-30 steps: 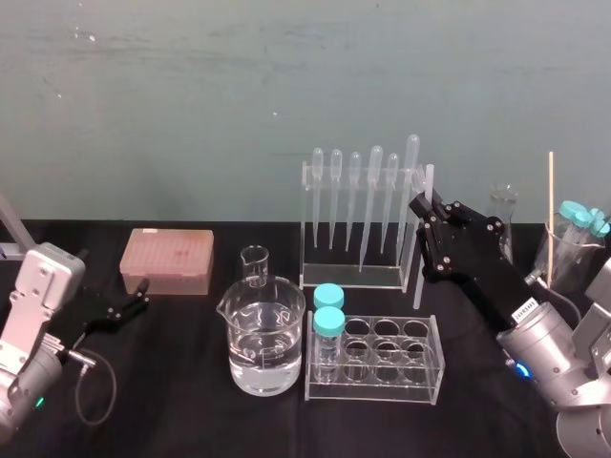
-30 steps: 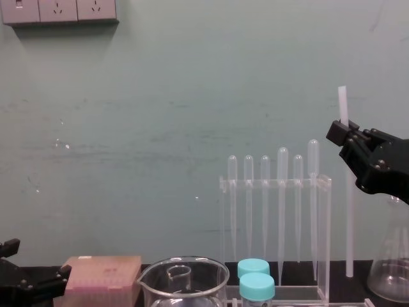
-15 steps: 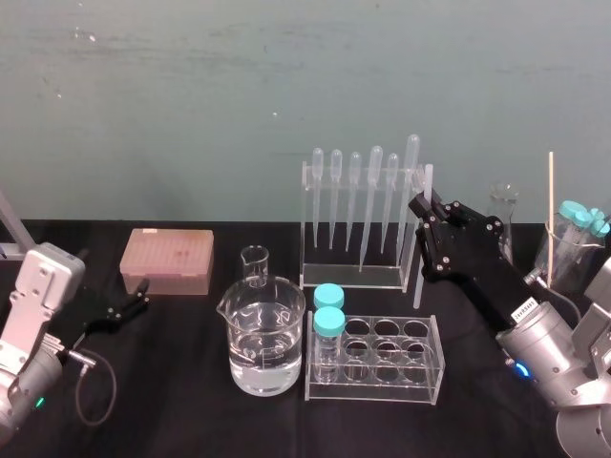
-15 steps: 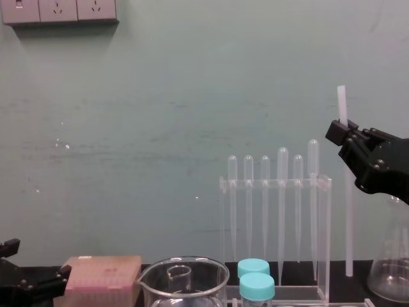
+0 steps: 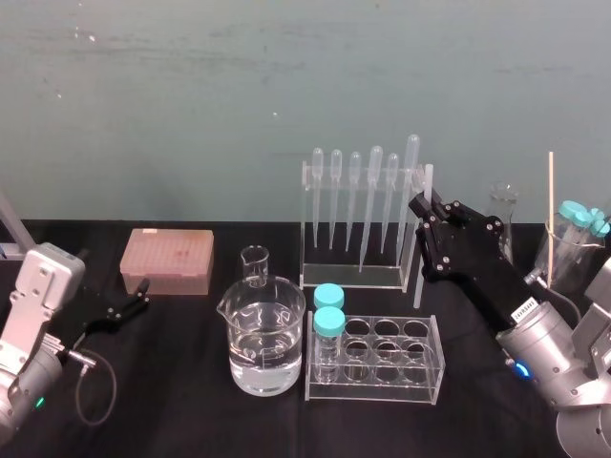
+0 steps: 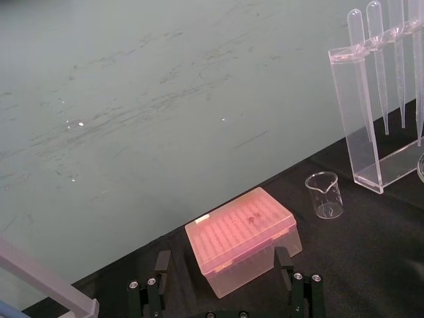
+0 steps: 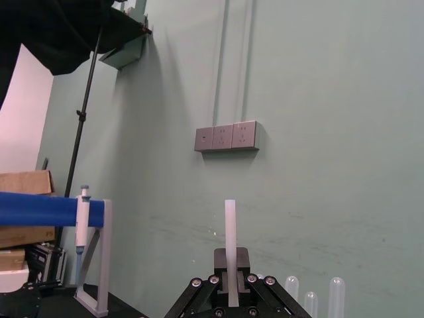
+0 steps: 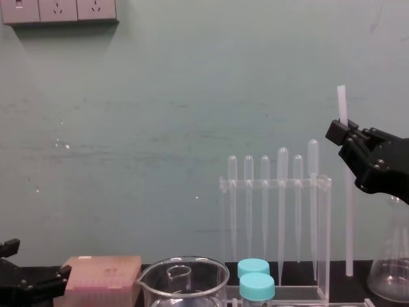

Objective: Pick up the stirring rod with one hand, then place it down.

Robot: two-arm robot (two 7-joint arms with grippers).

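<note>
The stirring rod (image 5: 418,274) stands upright just right of the pipette rack, a long translucent-white stick. My right gripper (image 5: 421,204) is shut on its upper part, with a short length sticking out above the fingers. In the chest view the rod (image 8: 347,217) runs from above the right gripper (image 8: 339,132) down to near the tabletop. The right wrist view shows the rod (image 7: 230,232) pinched between the black fingers (image 7: 213,289). My left gripper (image 5: 132,301) is parked low at the table's left, in front of the pink box, and stands open (image 6: 225,299).
A clear rack (image 5: 358,272) holds several bulb-topped pipettes. In front stand a water-filled beaker (image 5: 262,339), a small beaker (image 5: 254,262) and a tube rack (image 5: 382,361) with two blue-capped tubes. A pink tip box (image 5: 167,260) is at the left. A flask (image 5: 503,215) and a beaker of capped tubes (image 5: 571,250) are at the right.
The left gripper has stayed still where it rests. The right gripper and the rod have hardly moved.
</note>
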